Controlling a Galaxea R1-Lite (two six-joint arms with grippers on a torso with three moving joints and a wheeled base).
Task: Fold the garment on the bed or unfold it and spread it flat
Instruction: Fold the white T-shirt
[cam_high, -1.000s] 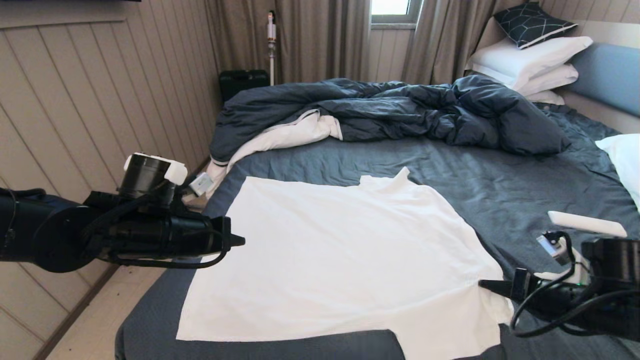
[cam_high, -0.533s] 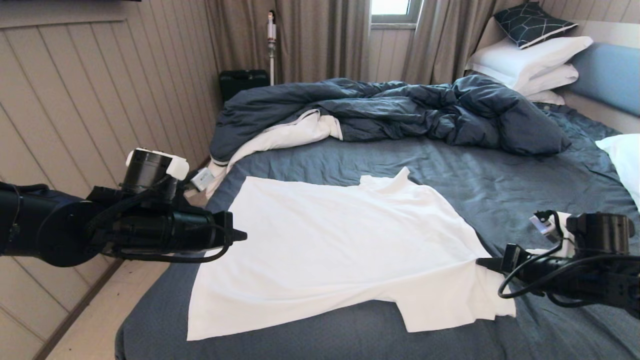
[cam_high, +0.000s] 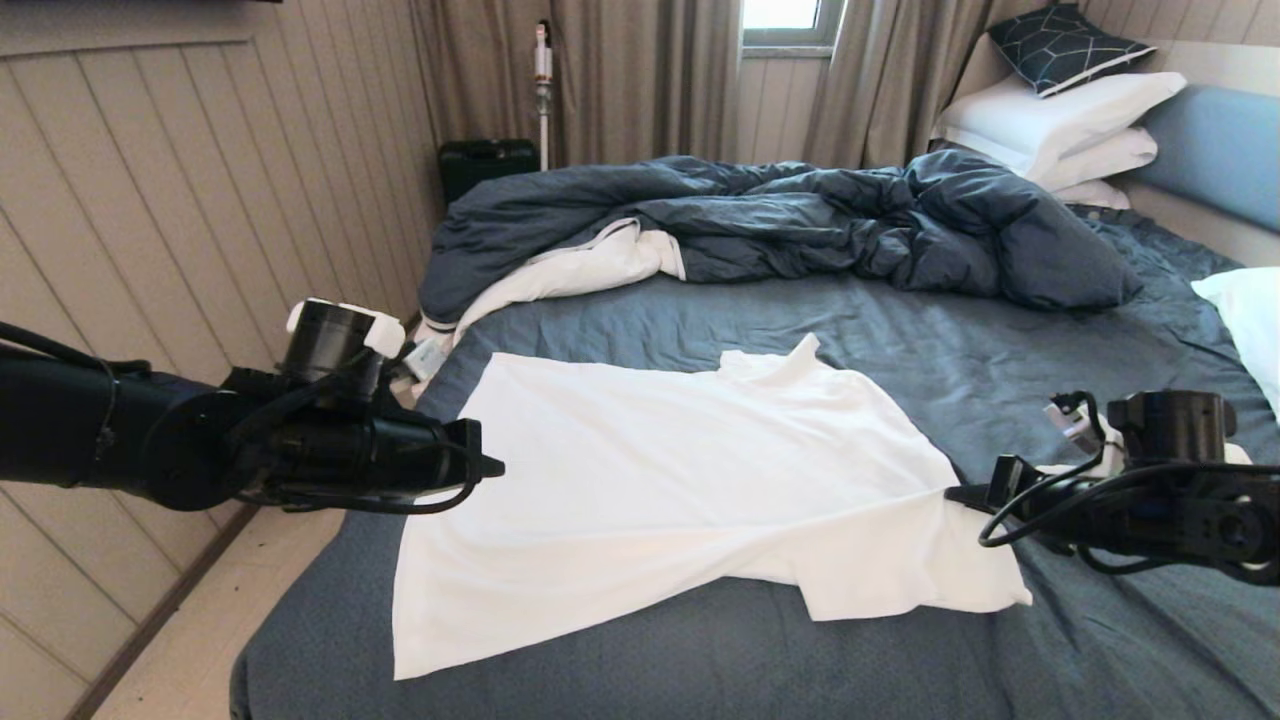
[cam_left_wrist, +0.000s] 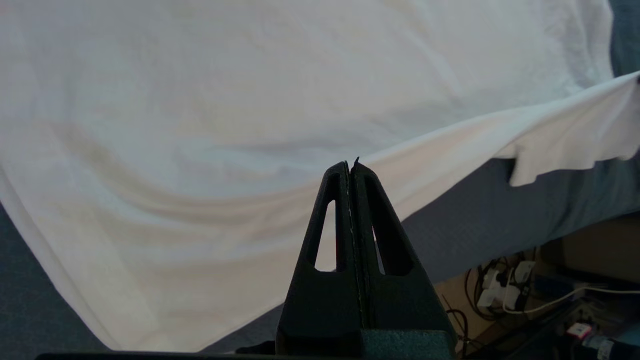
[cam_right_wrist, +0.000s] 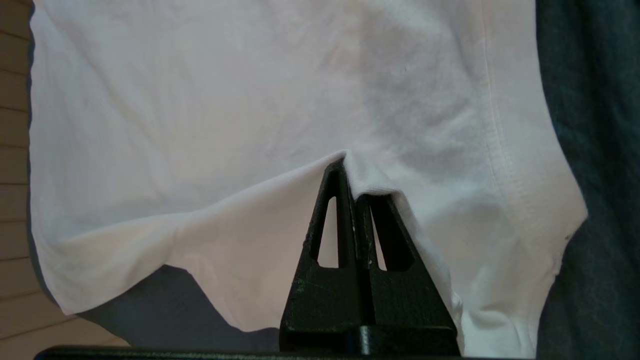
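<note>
The garment is a plain white shirt lying on the bed's dark slate-blue sheet, its neck piece at the far side. My left gripper is shut at the garment's left side; its closed tips hold nothing. On the right side my right gripper is shut on a pinch of cloth, which drapes over one finger. A taut fold runs from the right gripper toward the garment's near left part. The near left corner rests on the sheet.
A rumpled dark blue duvet with white lining lies across the far half of the bed. White pillows stack at the blue headboard, and another pillow is at the right edge. The panelled wall and floor are close on the left.
My right gripper has moved away from me, drawing the garment's near part with it. The near hem has slid up the bed and a fold has formed.
</note>
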